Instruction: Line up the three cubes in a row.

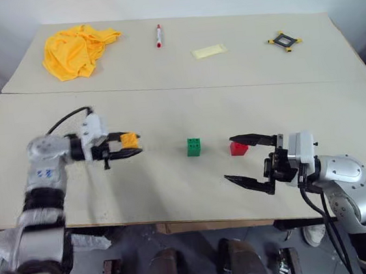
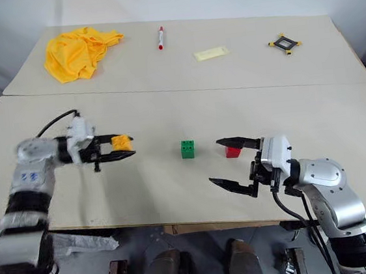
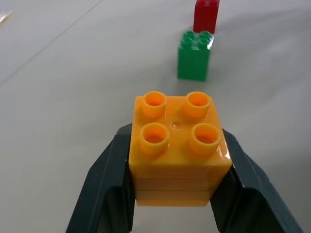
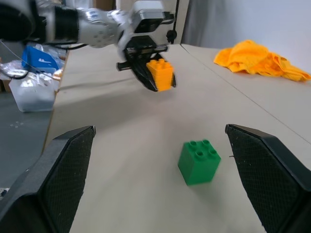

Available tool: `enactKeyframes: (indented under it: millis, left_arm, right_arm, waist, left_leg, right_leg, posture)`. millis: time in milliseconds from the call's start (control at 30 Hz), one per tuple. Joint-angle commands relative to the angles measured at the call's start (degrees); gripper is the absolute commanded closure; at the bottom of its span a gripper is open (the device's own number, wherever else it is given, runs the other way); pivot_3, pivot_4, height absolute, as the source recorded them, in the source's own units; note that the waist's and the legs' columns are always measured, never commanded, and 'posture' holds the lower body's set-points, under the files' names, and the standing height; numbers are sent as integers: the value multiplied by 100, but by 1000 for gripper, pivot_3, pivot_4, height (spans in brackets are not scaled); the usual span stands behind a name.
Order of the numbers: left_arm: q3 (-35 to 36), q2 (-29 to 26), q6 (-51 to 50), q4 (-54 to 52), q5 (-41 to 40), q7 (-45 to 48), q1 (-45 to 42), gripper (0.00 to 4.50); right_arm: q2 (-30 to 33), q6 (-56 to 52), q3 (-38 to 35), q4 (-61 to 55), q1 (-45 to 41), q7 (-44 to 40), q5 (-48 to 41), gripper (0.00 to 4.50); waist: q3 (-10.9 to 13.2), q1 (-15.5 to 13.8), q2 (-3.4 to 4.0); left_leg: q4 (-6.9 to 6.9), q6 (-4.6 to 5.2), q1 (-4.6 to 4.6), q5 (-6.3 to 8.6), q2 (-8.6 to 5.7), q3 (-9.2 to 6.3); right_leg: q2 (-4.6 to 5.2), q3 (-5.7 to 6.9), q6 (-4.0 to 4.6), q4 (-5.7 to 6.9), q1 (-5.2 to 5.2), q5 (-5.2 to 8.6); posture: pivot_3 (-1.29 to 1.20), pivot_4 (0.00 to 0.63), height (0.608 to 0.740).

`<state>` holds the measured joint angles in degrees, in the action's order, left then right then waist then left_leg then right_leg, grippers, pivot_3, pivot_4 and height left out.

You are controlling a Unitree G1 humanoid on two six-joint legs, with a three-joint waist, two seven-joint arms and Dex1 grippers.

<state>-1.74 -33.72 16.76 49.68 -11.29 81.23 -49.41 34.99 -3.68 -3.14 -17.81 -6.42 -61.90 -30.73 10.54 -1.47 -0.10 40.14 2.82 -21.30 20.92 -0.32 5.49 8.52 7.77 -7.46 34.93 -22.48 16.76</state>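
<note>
While my left gripper [image 1: 130,147] is clamped on the orange-yellow cube [image 1: 129,140], I carry it clear of the table [image 1: 175,183], studs up and squarely between the two black fingers, so it should go down flat when I set it in line. From my head, that cube hangs at about nine o'clock from the green cube [image 1: 194,147], well apart from it. The red cube [image 1: 238,147] sits on the table near the green one, at about three o'clock. Green and red already make the start of a row running across the table, which I judge is why I bring the third cube in from the left end.

My right gripper [image 1: 239,159] waits with its fingers spread wide and nothing between them, its far finger passing just over or beside the red cube; I cannot tell from the head views whether it touches.

Looking along my left fingers, the wrist view gives what the head views cannot: the orange-yellow cube's four studs close up, both pads pressed on its opposite sides, and green and red stacked up almost in one line beyond it. My right wrist view shows the held cube plainly lifted off the surface, with the yellow cloth [image 4: 262,60] far behind at the back.
</note>
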Motion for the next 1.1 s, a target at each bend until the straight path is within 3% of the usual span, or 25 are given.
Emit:
enactKeyframes:
  millis: [33, 233, 700, 1000, 1100]
  left_arm:
    - [-273, 245, 830, 1167, 509, 248, -642, 2966]
    - [-344, 397, 1177, 2059, 862, 502, -1172, 2966]
    - [-192, 172, 1177, 2253, 1022, 674, -1012, 2966]
    - [175, -201, 1256, 2012, 752, 601, -780, 226]
    - [393, -404, 1127, 1931, 596, 645, -637, 226]
  right_arm:
    - [105, 105, -284, -191, 116, 66, -14, 0]
    - [132, 126, -532, -443, 488, 254, 28, 0]
    - [192, 274, -669, -287, 775, 231, 9, 0]
    - [339, 332, -506, 620, 97, -494, -44, 0]
    - [384, 385, -508, 950, -115, -791, -65, 0]
  waist:
    - [1, 17, -2]
    - [3, 154, -5]
    - [4, 135, -7]
    - [4, 168, -7]
    - [4, 168, -7]
  left_leg:
    - [-4, 0, 1, 0, -3, 2]
    - [-19, 0, -1, 1, 7, 15]
    - [-6, 3, -1, 0, 24, 7]
    - [-5, 3, 1, 0, 28, 7]
    - [-6, 3, 1, 0, 34, 8]
  right_leg:
    - [0, 1, 0, 0, 0, 0]
    - [-7, 13, -1, -7, -14, 0]
    - [3, 8, -1, 3, -10, 0]
    - [2, 8, -1, 4, -11, 0]
    - [-2, 9, -1, 3, -12, 1]
  posture:
    - [0, 150, 740]
    - [0, 150, 740]
    - [0, 150, 740]
    - [0, 150, 740]
    - [0, 150, 740]
